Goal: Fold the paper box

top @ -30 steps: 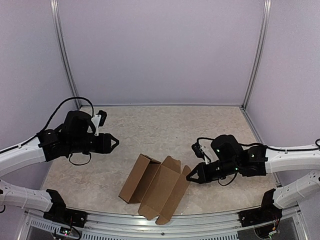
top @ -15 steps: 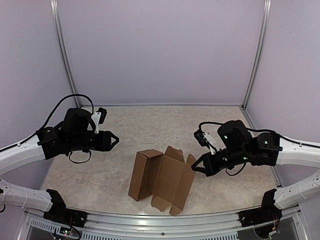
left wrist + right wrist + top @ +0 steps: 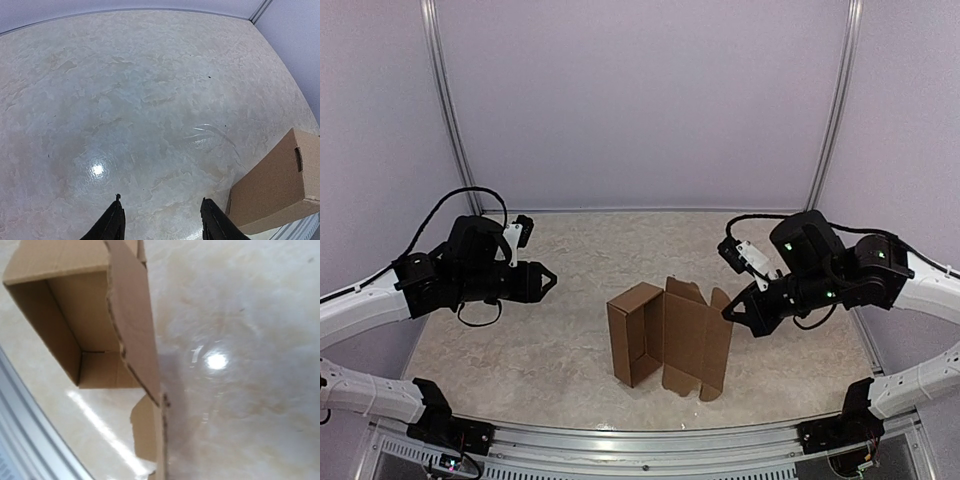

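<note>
The paper box (image 3: 665,335) is a brown carton standing near the middle of the table, its open tray part to the left and its lid flap (image 3: 705,340) spread to the right. My right gripper (image 3: 728,313) is at the lid flap's upper right edge and looks shut on it. In the right wrist view the open tray (image 3: 65,315) and the flap's edge (image 3: 161,440) fill the left side, and my fingers are out of frame. My left gripper (image 3: 550,282) hovers open and empty to the box's left. Its wrist view shows the open gripper (image 3: 162,220) and the box's side (image 3: 272,192) at lower right.
The marbled beige tabletop (image 3: 620,250) is walled by purple panels. An aluminium rail (image 3: 640,440) runs along the near edge and shows in the right wrist view (image 3: 30,440). Frame posts (image 3: 450,110) stand at the back corners.
My right gripper has risen and moved right and back, drawing the box with it. The box turned from slanting low near the front edge to standing more upright nearer the centre. The left arm barely moved.
</note>
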Robot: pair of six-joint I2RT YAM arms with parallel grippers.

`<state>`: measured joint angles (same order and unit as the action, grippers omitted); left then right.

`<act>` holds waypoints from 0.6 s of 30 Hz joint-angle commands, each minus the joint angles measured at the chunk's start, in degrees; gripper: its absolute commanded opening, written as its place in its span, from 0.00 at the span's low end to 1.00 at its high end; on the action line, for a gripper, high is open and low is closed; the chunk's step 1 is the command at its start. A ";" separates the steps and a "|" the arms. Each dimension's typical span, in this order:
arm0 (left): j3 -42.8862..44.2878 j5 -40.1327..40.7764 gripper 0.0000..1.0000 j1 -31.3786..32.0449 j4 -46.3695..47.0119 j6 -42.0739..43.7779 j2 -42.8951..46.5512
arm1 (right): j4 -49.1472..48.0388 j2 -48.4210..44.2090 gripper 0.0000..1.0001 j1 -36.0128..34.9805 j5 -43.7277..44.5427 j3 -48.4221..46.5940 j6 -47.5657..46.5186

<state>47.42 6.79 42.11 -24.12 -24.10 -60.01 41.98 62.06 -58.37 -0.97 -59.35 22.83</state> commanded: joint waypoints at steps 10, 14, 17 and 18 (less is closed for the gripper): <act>1.82 1.18 0.50 0.54 -1.36 0.78 0.51 | 10.99 -4.25 0.00 0.09 8.11 -10.78 -18.69; 2.10 1.22 0.50 0.61 -1.58 0.70 0.51 | 12.28 -5.43 0.00 0.10 9.07 -12.43 -24.73; 2.55 1.45 0.51 0.69 -1.94 0.80 0.33 | 13.52 -5.63 0.00 0.09 10.01 -14.06 -28.26; 2.59 1.66 0.51 0.76 -2.02 0.81 0.40 | 14.02 -5.64 0.00 0.10 10.12 -14.70 -29.32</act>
<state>47.79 7.22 42.39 -25.17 -23.92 -60.01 53.34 57.12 -58.37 7.25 -71.37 0.67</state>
